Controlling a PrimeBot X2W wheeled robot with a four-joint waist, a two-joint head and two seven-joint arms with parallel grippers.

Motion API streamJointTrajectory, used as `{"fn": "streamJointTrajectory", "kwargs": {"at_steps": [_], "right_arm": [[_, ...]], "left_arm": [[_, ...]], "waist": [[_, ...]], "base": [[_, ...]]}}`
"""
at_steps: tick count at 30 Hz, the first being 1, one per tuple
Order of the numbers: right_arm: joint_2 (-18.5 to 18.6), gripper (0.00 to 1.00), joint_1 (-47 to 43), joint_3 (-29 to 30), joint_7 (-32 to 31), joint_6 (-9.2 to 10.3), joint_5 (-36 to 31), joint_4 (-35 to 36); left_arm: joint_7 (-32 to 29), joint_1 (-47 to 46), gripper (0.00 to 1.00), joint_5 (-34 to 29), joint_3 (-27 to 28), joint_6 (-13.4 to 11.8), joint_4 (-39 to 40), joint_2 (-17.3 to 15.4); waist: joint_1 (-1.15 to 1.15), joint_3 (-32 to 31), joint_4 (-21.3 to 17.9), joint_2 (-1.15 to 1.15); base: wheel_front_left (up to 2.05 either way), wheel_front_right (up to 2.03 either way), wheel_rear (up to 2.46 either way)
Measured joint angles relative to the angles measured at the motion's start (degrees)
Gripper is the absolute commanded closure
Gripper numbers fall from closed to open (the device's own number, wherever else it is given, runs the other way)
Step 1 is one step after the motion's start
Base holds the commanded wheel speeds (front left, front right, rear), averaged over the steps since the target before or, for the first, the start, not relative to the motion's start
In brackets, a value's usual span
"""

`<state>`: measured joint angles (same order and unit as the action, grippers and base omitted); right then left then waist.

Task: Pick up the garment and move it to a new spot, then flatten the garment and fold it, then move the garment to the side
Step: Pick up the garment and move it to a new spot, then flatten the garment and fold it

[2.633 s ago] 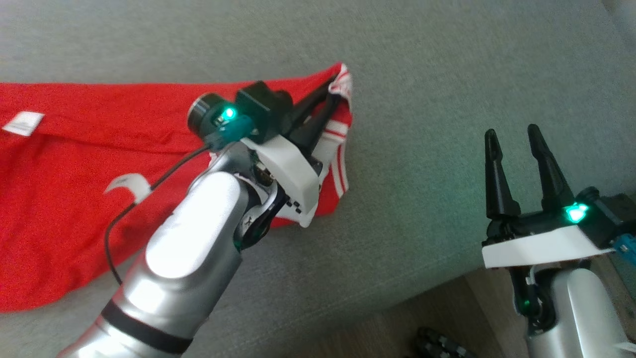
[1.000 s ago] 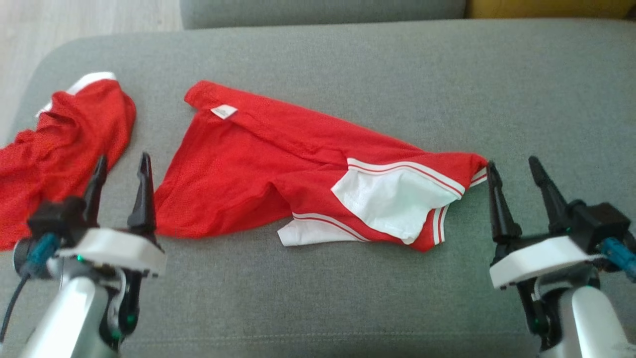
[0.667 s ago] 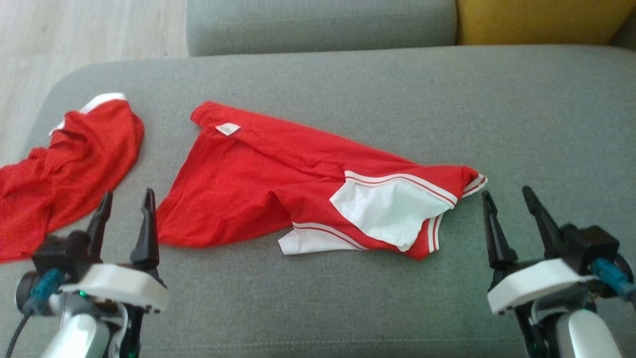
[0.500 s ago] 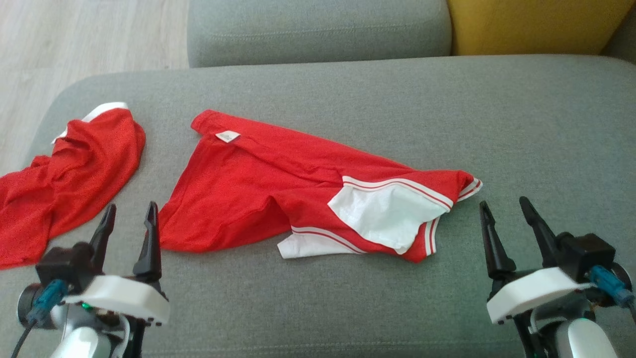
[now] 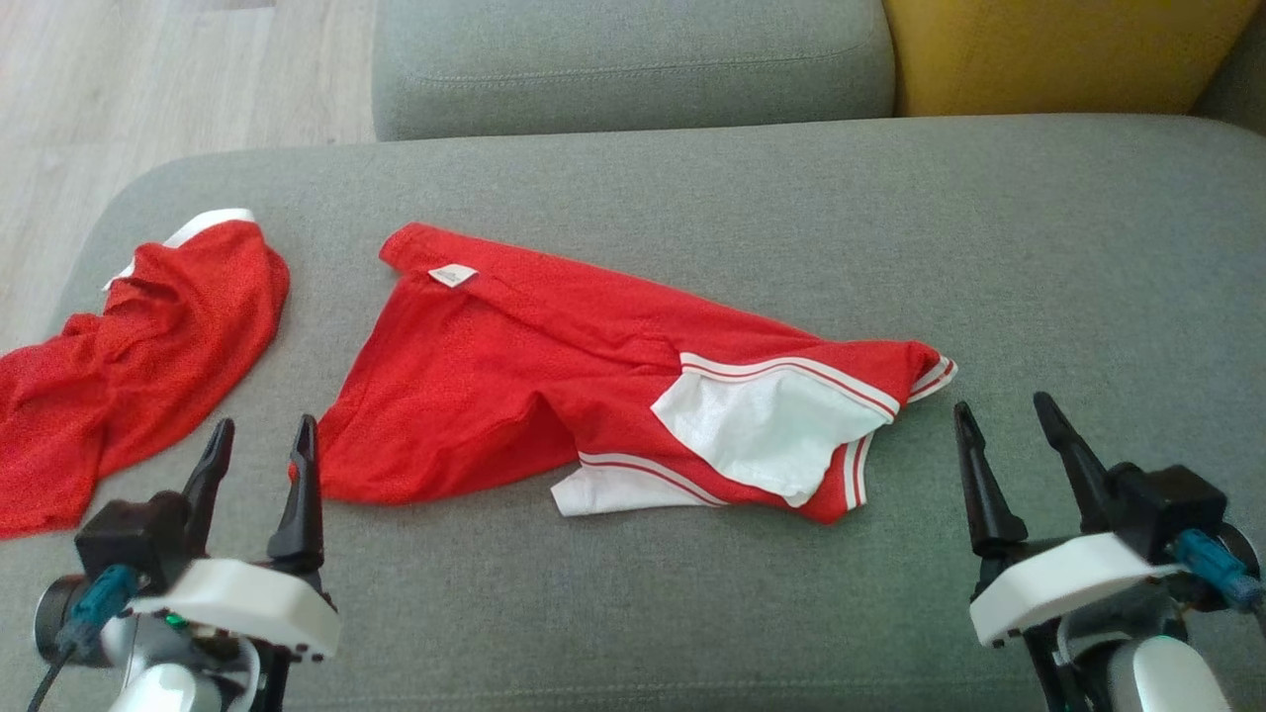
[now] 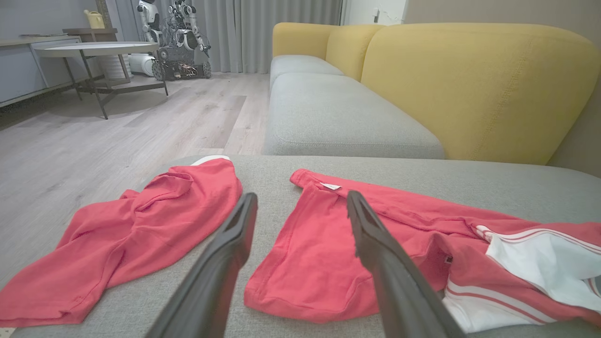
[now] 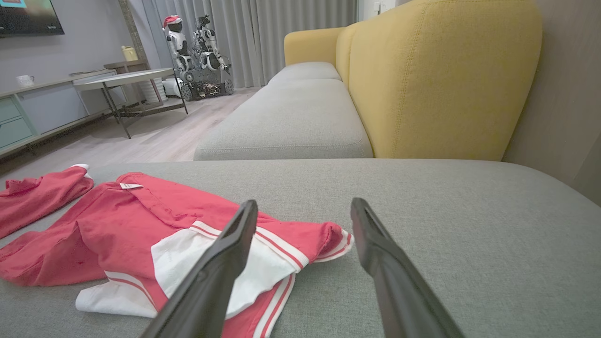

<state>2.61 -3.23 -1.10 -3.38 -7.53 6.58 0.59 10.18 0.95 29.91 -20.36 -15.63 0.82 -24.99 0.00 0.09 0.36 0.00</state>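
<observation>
Your left claw [image 5: 265,427] stands wide and empty, low over the grey sofa seat [image 5: 692,613]. Your right claw [image 5: 999,405] is the same, fingers spread with nothing between them.

From the left claw, the red garment [image 5: 514,386] begins at about 1 o'clock. Its near corner [image 5: 321,485] is just beside the inner fingertip, though I cannot tell whether they touch. From the right claw, the striped end [image 5: 935,374] lies at about 11 o'clock, near but apart. The garment sits mid-seat, rumpled, with a white panel [image 5: 762,425] turned up on its right half and a small label [image 5: 451,275] at its far left corner.

I judge the step in hand to be the take for spreading it flat (2 claws, 1 at each end).

- **Where to grip:** go for the 2 ends, not the middle.
- **Approach:** come in low and shallow, so the lower finger slides under the cloth instead of pushing it into a ridge. The seat looks soft and will likely give.
- **Right end:** the cloth is doubled over there, so aim at the outermost striped edge or you may pinch 2 layers.
- **Wrong target:** mind the second red garment [image 5: 148,336] at 11 o'clock from the left claw. It is the same colour, lies apart from the first, and is easy to grab by mistake.
- **Spreading:** once both ends are held, draw them evenly toward 9 and 3 o'clock.
</observation>
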Motion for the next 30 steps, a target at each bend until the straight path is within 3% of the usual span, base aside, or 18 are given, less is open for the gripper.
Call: {"fn": "streamJointTrajectory", "kwargs": {"at_steps": [19, 30], "right_arm": [[0.0, 0.0, 0.03, -0.31, 0.0, 0.0, 0.0, -0.27], [0.02, 0.0, 1.54, -12.48, -2.3, 0.0, -3.53, -9.15]], "left_arm": [[0.0, -0.04, 0.0, 0.0, -0.69, -0.04, 0.16, -0.25], [0.03, -4.21, 0.0, -0.02, -1.65, 0.59, 0.49, -0.16]], "waist": [[0.0, 0.93, 0.37, 0.0], [0.0, 4.86, 2.26, 0.0]], "base": [[0.0, 0.0, 0.0], [0.0, 0.0, 0.0]]}}
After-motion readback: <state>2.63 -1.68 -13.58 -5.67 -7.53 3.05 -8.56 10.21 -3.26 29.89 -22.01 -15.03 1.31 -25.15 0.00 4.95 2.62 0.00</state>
